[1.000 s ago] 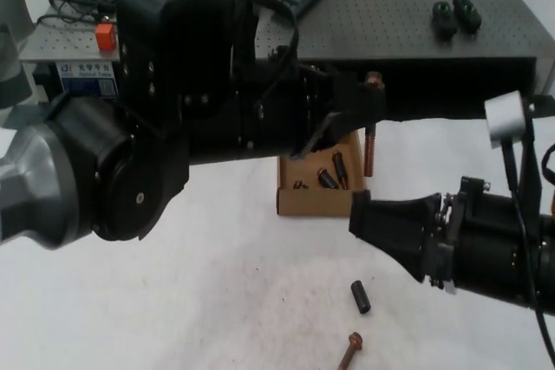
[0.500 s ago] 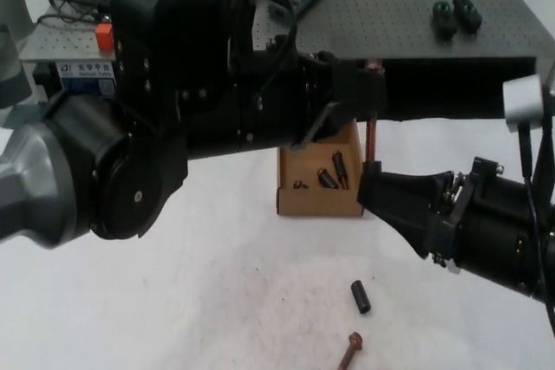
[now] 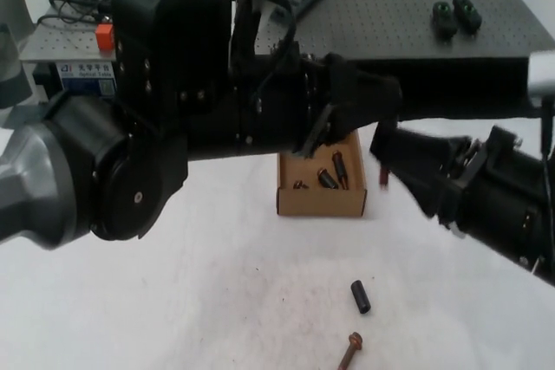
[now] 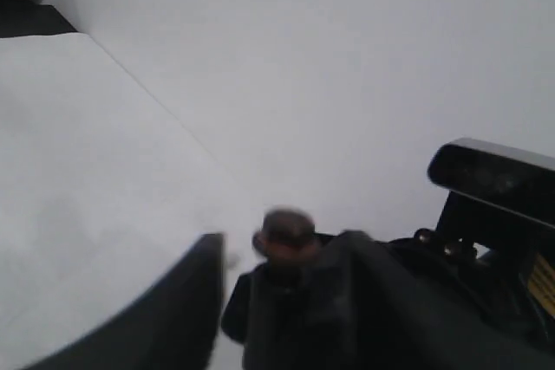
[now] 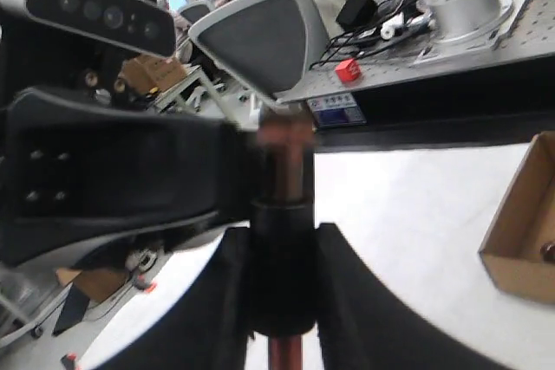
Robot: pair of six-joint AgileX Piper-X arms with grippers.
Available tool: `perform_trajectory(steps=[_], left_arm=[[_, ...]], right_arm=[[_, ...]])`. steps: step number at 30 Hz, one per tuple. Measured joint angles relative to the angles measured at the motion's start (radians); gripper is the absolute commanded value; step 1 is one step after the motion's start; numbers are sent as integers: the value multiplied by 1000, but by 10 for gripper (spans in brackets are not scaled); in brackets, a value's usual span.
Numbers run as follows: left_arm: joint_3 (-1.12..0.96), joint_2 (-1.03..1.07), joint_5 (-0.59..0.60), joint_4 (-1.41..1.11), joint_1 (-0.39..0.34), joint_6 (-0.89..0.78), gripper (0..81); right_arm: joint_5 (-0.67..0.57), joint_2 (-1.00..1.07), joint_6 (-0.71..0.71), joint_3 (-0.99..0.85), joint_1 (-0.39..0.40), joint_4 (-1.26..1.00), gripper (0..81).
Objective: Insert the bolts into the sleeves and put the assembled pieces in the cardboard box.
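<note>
Risen to meet the left pincer (image 4: 282, 253) now open around the bolt (image 4: 284, 230), the right pincer (image 5: 283, 247) grips the sleeve (image 5: 282, 288) around it.

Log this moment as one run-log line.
left end effector: open around bolt | right end effector: shut on sleeve | bolt: through sleeve | unassembled: loose sleeve, loose bolt
</note>
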Motion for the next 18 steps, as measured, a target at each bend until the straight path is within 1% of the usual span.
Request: perform_trajectory(steps=[2,4,6,7,8,11,14,15,16,18], left_arm=[[0,0,4,0,0,-6,543],[0,0,-4,0,0,-16,517],[0,0,-21,0,2,-21,502],[0,0,-28,3,3,-21,496],[0,0,-28,3,2,-21,492],[0,0,-50,56,13,13,491],[16,0,-118,153,22,91,491],[30,0,-156,179,22,114,491],[46,0,-183,198,22,130,491],[90,0,-230,221,22,153,491]], right_arm=[[21,11,-18,-3,-8,-6,44],[50,50,-40,-13,-36,-10,44],[66,115,-52,-39,-79,-10,44],[71,213,-57,-89,-125,-5,44],[71,259,-56,-118,-142,1,44],[56,434,-65,-245,-189,42,44],[37,636,-84,-411,-206,114,44],[32,700,-96,-471,-206,156,44],[26,813,-117,-588,-203,254,44],[27,924,-147,-713,-194,368,44]])
